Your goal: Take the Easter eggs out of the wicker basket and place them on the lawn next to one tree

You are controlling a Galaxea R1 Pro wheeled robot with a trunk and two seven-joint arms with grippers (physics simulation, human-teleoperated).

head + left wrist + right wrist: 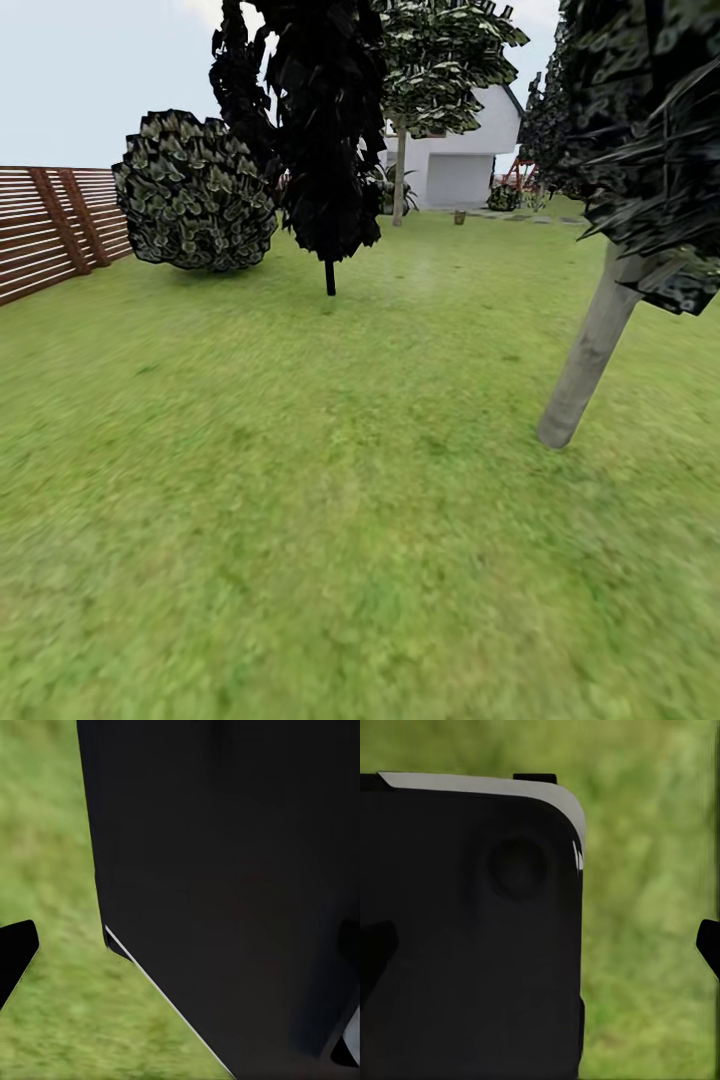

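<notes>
None of the eggs are showing, only the basket far off; the robot is looking across the lawn toward the leaning tree. Both hands' states I cannot tell (dark bodywork blocking), so delivery seems pending.

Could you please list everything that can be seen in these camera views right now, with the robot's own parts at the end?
lawn: one, mottled green, across the whole foreground.
tree: one, pale grey-beige leaning trunk, right of the head view, dark foliage above.
black-leaved tree: one, black, thin stem, centre.
round bush: one, dark green, left of centre, near the fence.
wooden fence: one, brown horizontal slats, left edge.
white house: one, white, far background.
green-leaved tree: one, green and white leaves, pale thin trunk, in front of the house.
basket: one, small, brown, on the far lawn.
robot body panel: black, large, close before both wrist cameras, over grass.
left end effector fingertip: black tip at the picture's edge; opening unclear.
right end effector fingertip: black tip at the edge; opening unclear.
</notes>
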